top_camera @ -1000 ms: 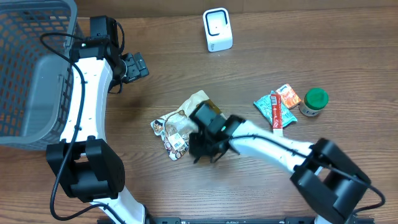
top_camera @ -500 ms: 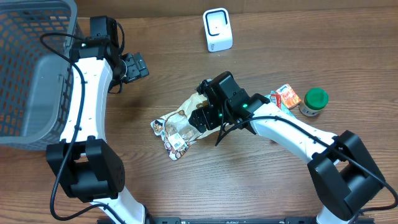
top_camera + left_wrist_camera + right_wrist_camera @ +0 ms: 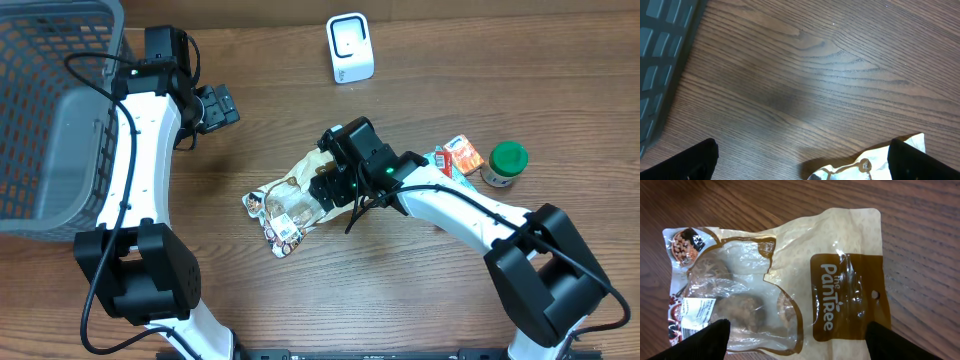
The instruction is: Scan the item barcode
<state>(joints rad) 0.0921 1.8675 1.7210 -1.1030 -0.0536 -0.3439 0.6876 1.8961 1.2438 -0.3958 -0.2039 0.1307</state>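
The item, a tan and brown snack bag (image 3: 285, 205) with a clear window, lies flat on the table. It fills the right wrist view (image 3: 790, 275), with a white printed label (image 3: 695, 312) at its left end. My right gripper (image 3: 335, 185) hovers open over the bag's right half, and its fingertips (image 3: 705, 340) straddle the bag without touching it. The white scanner (image 3: 350, 48) stands at the back centre. My left gripper (image 3: 218, 106) is open and empty at the back left. In the left wrist view only the bag's edge (image 3: 870, 162) shows between that gripper's fingers (image 3: 687, 160).
A grey mesh basket (image 3: 55, 110) stands at the far left. To the right of the bag lie a red packet (image 3: 440, 175), an orange packet (image 3: 463, 155) and a green-lidded jar (image 3: 505, 163).
My right gripper swung from the bag's front edge back over its right half and opened wide. The bag stays flat on the table. The left arm has not moved.
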